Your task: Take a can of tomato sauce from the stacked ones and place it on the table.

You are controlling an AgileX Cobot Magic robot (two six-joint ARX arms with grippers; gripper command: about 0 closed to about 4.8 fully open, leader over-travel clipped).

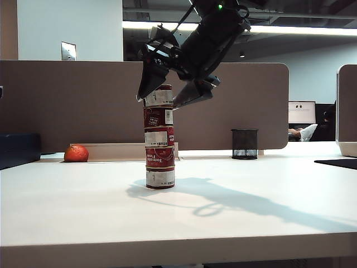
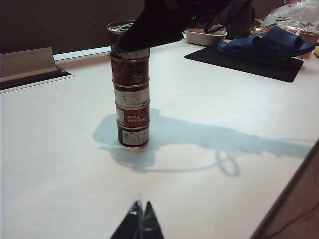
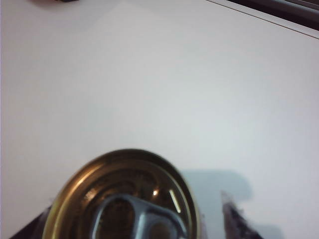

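Observation:
Several short red-and-white tins, the stacked ones (image 1: pixel 159 145) (image 2: pixel 132 99), stand as one upright column on the table (image 1: pixel 83 212). The top one, the can of tomato sauce (image 1: pixel 160 96) (image 2: pixel 119 27), shows a white label panel and a gold-ringed pull-tab lid (image 3: pixel 124 199). My right gripper (image 1: pixel 157 103) (image 3: pixel 132 226) comes down from above and straddles that top can, open. One finger (image 3: pixel 234 219) stands off the can's rim with a gap. My left gripper (image 2: pixel 141 205) hangs shut and empty over bare table, well short of the stack.
An orange-red fruit (image 1: pixel 76 153) lies at the back left and a black mesh cup (image 1: pixel 244 144) at the back right, both before a brown partition. A blue slipper (image 2: pixel 269 42) on a black mat (image 2: pixel 249 62) and a beige tray (image 2: pixel 204 36) lie beyond the stack.

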